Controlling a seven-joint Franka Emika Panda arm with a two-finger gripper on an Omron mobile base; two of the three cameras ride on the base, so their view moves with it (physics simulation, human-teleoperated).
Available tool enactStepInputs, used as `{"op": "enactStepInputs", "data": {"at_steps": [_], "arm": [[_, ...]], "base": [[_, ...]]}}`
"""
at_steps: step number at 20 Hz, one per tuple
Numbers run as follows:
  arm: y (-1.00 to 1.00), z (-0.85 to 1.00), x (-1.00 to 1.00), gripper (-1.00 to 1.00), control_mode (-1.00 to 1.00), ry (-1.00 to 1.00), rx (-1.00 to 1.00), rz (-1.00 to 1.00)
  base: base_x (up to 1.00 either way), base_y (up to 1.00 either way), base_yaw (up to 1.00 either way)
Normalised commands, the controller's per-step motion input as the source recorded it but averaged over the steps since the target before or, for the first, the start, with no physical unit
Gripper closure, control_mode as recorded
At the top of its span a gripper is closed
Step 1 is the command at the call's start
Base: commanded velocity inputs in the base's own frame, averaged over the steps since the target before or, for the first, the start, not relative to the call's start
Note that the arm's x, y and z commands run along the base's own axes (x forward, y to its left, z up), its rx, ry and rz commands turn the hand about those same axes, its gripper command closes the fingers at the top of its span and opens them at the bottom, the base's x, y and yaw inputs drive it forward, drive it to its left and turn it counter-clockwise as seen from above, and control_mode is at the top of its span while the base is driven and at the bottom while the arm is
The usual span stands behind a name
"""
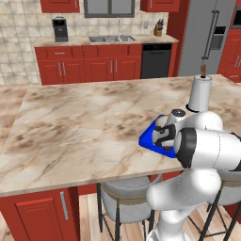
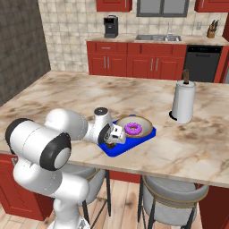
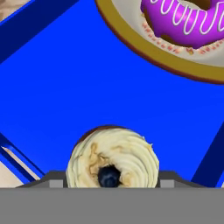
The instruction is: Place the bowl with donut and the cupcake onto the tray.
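The cupcake (image 3: 114,159), cream-swirled with a dark centre, sits between my fingertips, low over the floor of the blue tray (image 3: 87,87). My gripper (image 3: 111,181) is shut on the cupcake, its jaws pressed to both sides. The tan bowl (image 3: 131,41) holds the pink-purple frosted donut (image 3: 188,22) and rests on the tray just beyond. In the right base view the gripper (image 2: 114,138) hangs over the near left corner of the tray (image 2: 147,133), with the bowl (image 2: 145,123) and donut (image 2: 133,129) to its right. My arm hides most of the tray (image 1: 147,139) in the left base view.
A white paper towel roll (image 2: 183,102) stands upright on the marble island, right of the tray and farther back. The tray lies close to the island's front edge (image 2: 147,176). Grey stools (image 2: 174,192) stand below that edge. Red cabinets and a sink line the far wall.
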Motion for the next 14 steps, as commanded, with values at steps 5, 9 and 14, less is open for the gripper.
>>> {"op": "enactStepInputs", "data": {"at_steps": [5, 9, 14], "arm": [[0.0, 0.0, 0.0, -1.0, -1.0, 0.0, 0.0, 0.0], [0.0, 0.0, 0.0, -1.0, -1.0, 0.0, 0.0, 0.0], [0.0, 0.26, 0.0, -1.0, -1.0, 0.0, 0.0, 0.0]], "base": [[0.0, 0.0, 0.0], [0.0, 0.0, 0.0], [0.0, 0.0, 0.0]]}}
